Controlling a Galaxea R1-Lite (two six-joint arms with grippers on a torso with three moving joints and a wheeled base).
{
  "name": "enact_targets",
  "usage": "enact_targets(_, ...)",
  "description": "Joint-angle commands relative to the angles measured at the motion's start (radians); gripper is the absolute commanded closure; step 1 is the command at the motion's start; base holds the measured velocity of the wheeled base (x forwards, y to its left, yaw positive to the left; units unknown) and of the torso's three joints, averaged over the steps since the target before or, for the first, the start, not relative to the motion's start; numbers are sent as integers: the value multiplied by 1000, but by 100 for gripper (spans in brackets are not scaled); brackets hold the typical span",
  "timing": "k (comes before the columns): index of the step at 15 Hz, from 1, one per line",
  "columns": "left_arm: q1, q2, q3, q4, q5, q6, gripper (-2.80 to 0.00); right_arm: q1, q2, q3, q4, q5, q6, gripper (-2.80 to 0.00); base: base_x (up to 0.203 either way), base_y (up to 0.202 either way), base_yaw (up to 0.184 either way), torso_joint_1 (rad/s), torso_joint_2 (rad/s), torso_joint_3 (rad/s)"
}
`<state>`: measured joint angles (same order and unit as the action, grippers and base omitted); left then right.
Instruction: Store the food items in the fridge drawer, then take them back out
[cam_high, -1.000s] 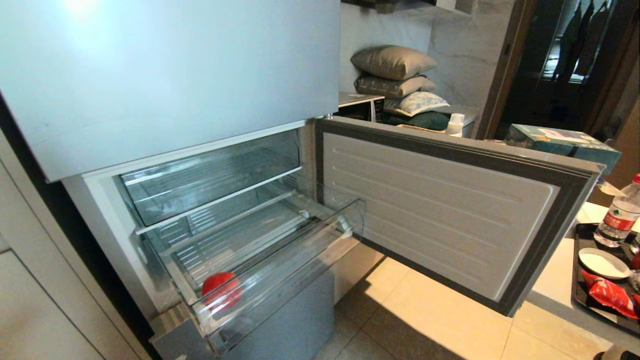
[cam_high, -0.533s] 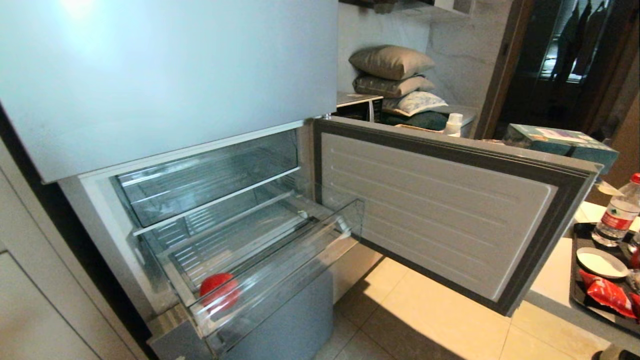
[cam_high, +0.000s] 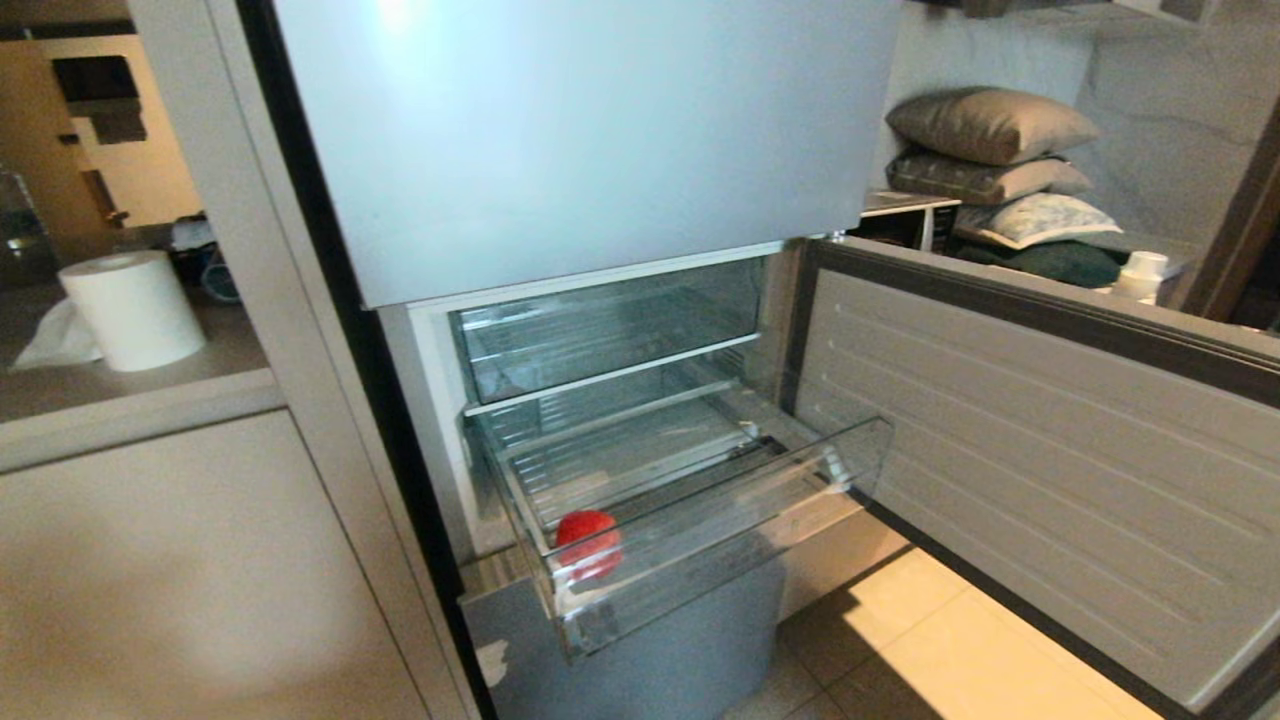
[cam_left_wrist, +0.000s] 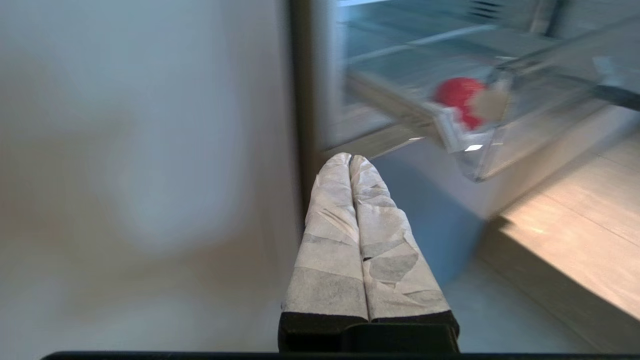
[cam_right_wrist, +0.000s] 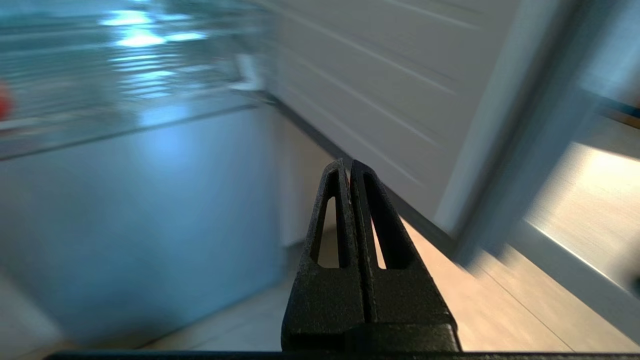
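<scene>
The clear fridge drawer (cam_high: 720, 545) stands pulled out under the open fridge compartment. One food item, a round red ball (cam_high: 587, 540), lies in its front left corner; it also shows in the left wrist view (cam_left_wrist: 457, 97). The red packet is out of view. Neither arm shows in the head view. My left gripper (cam_left_wrist: 350, 158), wrapped in white tape, is shut with nothing in it and hangs low, short of the drawer's left corner. My right gripper (cam_right_wrist: 346, 163) is shut and empty, low over the floor tiles below the open door.
The fridge door (cam_high: 1050, 440) hangs open to the right and fills that side. A closed upper door (cam_high: 580, 130) sits above. On the left, a cabinet counter (cam_high: 130, 395) carries a white paper roll (cam_high: 132, 308). Pillows (cam_high: 990, 125) are stacked behind. Beige floor tiles (cam_high: 930, 640) lie below.
The whole view has swung to the left: the fridge and drawer now sit further right in the picture, the table with the tray has left the view, and the left counter has appeared.
</scene>
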<state>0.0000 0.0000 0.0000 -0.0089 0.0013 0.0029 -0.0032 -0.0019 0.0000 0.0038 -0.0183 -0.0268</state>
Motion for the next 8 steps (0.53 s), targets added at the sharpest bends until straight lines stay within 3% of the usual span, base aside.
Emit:
enact_targets(1,0,0,2,0,0,0,0,0,2,0,1,0,-1,0,-2,-12,174,-5,2,3)
enact_targets(8,0,2,2,0,0,0,0,0,2,0,1,0,-2,0,2,-10,176,2,1,3)
